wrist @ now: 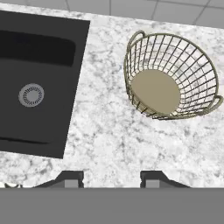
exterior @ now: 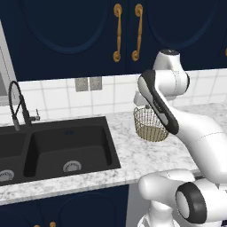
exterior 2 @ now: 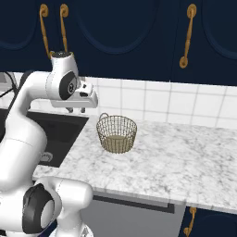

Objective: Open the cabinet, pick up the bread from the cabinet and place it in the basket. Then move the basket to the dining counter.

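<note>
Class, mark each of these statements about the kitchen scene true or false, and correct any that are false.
1. The dark navy wall cabinet with brass handles has its doors closed. True.
2. The round tan wire-mesh basket holds a loaf of bread. False: it is empty.
3. The basket stands on the speckled marble counter, beside the black sink. True.
4. The two-finger gripper is clamped on the basket's rim. False: its fingers hang apart above bare counter, holding nothing.
</note>
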Tool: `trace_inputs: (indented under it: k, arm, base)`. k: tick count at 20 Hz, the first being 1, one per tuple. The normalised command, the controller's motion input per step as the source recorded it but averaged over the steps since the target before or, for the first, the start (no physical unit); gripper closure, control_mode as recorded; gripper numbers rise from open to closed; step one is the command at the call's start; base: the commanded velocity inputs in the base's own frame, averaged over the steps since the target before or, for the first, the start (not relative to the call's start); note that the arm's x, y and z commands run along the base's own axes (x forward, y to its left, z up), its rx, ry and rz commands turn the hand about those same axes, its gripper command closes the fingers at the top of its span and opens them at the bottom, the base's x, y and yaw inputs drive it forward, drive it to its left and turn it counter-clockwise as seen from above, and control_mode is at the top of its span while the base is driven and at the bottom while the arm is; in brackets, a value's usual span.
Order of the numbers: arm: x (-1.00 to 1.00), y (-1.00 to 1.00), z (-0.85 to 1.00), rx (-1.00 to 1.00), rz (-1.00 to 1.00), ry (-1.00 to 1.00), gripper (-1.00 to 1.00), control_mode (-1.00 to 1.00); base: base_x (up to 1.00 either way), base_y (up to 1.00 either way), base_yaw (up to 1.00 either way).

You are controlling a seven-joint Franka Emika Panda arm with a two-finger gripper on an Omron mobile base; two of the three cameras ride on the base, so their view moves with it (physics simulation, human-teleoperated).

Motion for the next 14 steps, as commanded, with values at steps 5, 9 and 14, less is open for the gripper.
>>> trace_inputs:
  k: [5, 9, 14]
  arm:
    - [-0.42, 0.01, 0.0, 0.0, 0.0, -0.16, -1.0, -1.0]
    - [-0.34, 0.14, 0.46, 0.0, 0.0, -0.37, -1.0, -1.0]
    - [-0.01, 0.04, 0.74, 0.03, 0.0, -0.3, -1.0, -1.0]
  base:
    - [0.0, 0.0, 0.0]
    - [0.0, 0.0, 0.0]
    - [0.0, 0.0, 0.0]
